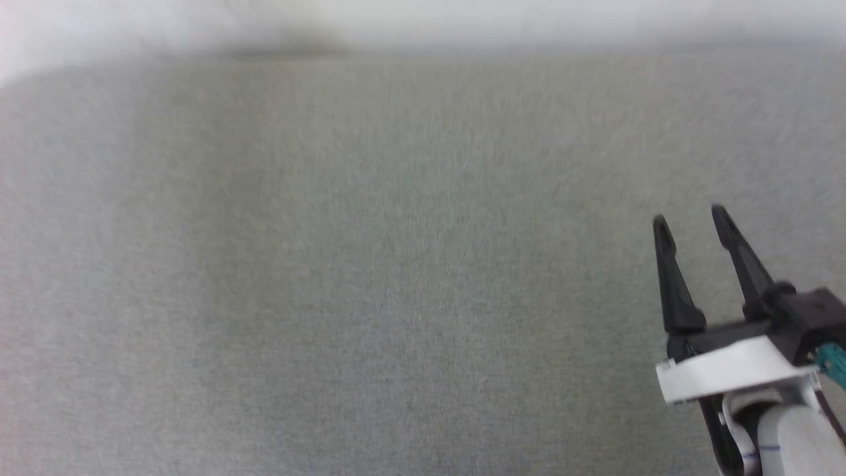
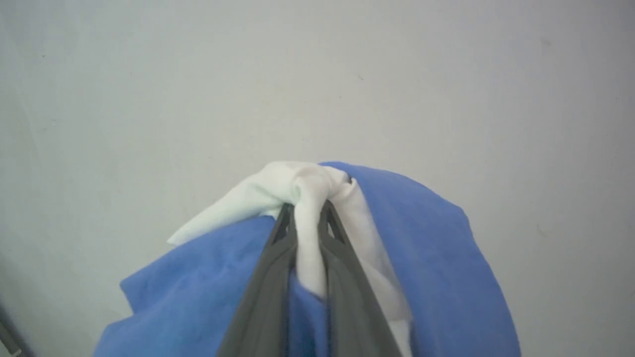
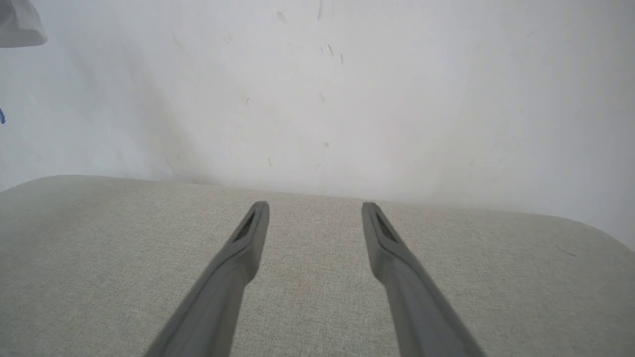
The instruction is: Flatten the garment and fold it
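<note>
Work is at its start: the left end effector (image 2: 306,210) is clamped on a white fold of the bunched, unflattened shirt (image 2: 421,248), while the right end effector (image 1: 691,220) stands wide, empty, over the counter (image 1: 330,264).

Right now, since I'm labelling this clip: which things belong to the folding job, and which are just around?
Job: garment, pinched in the shut left gripper; open right gripper.
Just around: grey fabric surface; pale wall.

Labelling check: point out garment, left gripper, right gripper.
garment (image 2: 436,258), left wrist view, blue part.
left gripper (image 2: 306,206), left wrist view, midway between fingertips.
right gripper (image 1: 690,216), head view, midway between fingertips.
</note>
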### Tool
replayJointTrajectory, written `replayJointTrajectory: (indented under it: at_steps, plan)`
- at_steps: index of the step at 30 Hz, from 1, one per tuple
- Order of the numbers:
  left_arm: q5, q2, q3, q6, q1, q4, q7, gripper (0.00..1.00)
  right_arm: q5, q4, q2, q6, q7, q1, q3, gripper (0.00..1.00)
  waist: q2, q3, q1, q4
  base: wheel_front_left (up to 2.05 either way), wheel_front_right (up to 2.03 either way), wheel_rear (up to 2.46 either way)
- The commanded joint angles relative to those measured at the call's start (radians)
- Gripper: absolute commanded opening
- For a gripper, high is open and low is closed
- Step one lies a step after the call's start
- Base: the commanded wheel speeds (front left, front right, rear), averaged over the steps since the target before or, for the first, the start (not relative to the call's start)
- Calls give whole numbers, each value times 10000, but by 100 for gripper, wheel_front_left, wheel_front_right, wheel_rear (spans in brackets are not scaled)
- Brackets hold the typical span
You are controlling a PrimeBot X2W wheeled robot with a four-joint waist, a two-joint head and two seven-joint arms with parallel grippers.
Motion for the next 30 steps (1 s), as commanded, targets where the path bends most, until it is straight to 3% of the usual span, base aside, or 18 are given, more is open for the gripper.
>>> replayJointTrajectory:
  at_steps: [1, 8, 17, 24, 30]
  plan:
    - [178, -222, -120, 55, -165, -376, -112, 0, 121, 34, 21, -9, -59, 267, -108, 100, 0, -1708, 2, -90, 0, 0, 0]
    - [-42, -1451, -173, -63, 451, -2175, -132, 0, 313, -82, 21, -9, 55, 921, -363, 100, 0, -2542, 2, -345, 0, 0, 0]
    - [-786, -3367, -832, 6, 2292, -4102, 484, 0, 321, -391, 22, -9, 324, 1294, -484, 100, 0, -2665, 2, -899, 0, 0, 0]
    - [-1184, -5024, -2093, 356, 5280, -6213, 1239, 0, 333, -559, 22, -9, 459, 1366, -524, 100, 0, -2513, 2, -1333, 0, 0, 0]
    - [-1311, -5347, -2888, 881, 8466, -6544, 1415, 0, 324, -560, 22, -9, 490, 1460, -477, 100, 0, -2414, 2, -1640, 0, 0, 0]
